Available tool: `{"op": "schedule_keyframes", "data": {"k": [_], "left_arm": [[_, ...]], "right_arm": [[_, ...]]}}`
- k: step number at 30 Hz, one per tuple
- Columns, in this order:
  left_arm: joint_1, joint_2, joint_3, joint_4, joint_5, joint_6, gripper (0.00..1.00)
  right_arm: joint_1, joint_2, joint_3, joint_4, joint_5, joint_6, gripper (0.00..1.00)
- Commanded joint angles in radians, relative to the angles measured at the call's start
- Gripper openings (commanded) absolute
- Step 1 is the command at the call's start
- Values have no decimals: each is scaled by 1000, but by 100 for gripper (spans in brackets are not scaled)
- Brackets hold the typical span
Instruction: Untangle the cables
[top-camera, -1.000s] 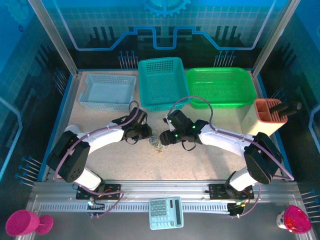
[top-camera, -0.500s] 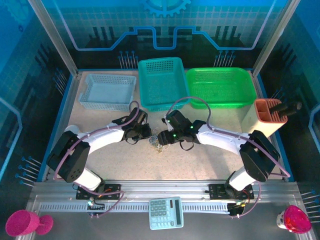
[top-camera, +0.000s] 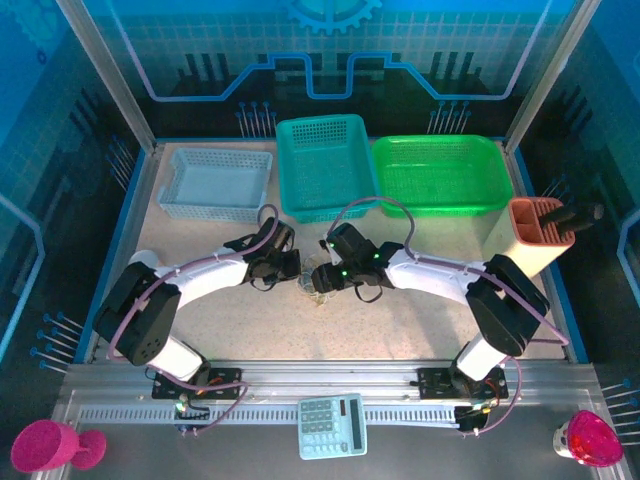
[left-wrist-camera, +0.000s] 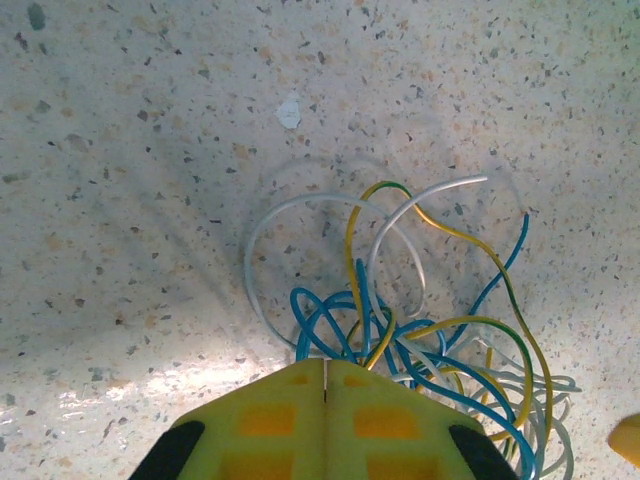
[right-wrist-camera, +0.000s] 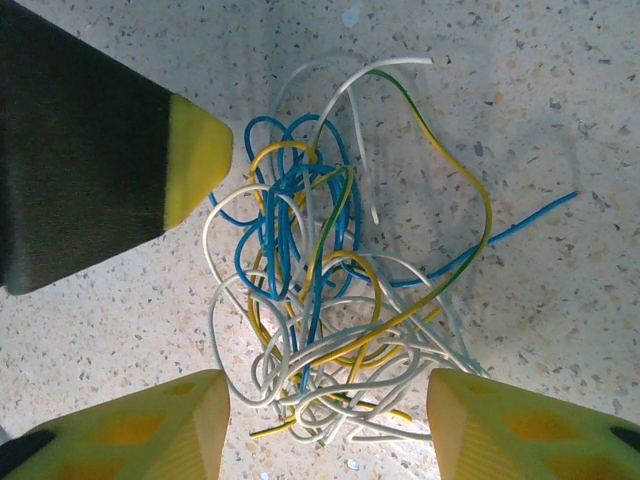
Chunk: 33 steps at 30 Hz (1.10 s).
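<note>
Left gripper (left-wrist-camera: 325, 368): yellow plastic fingers (left-wrist-camera: 270, 420) with orange inset pads, jaws pressed together down to a hairline seam. Blue loops and one yellow strand run in under the tips. Cannot tell whether any strand is actually pinched.

Right gripper (right-wrist-camera: 325, 390): jaws apart, two blunt yellow fingertips (right-wrist-camera: 180, 425) standing either side of the near edge of the tangle, not closed on anything. The left gripper's black, yellow-tipped finger sits at the far left of that tangle.

The cables (right-wrist-camera: 320, 290): thin, smooth, springy wires in white, blue, yellow and yellow with a green stripe, looped over each other in one loose knot. It is too dense for a strand count. One blue end and one white end stick out free to the right and far side. In the top view the knot (top-camera: 318, 288) lies mid-table, between the two grippers, left gripper (top-camera: 293, 268) on its left and right gripper (top-camera: 320, 277) on its right.

Table (top-camera: 400, 320): flat, pale, speckled like stone.

Along the far edge are three mesh plastic baskets: a pale blue basket (top-camera: 215, 183), a teal basket (top-camera: 325, 165) and a green basket (top-camera: 440, 175). At far right stands one orange holder (top-camera: 540, 230). On the near metal rail lies one calculator (top-camera: 332, 425).
</note>
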Motion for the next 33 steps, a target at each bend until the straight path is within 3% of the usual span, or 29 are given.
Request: {"op": "schedule_keyframes", "data": {"k": [1, 18, 28, 33], "left_arm": [[-8, -68, 27, -42, 14, 10, 0], [-11, -303, 156, -86, 134, -43, 0], [-20, -293, 214, -50, 176, -85, 0], [-29, -276, 236, -36, 188, -104, 0]], "right_arm": [[13, 21, 6, 23, 16, 13, 56], [-28, -11, -51, 60, 41, 26, 58], [-42, -243, -108, 62, 13, -74, 87], [-39, -259, -94, 115, -14, -121, 93]]}}
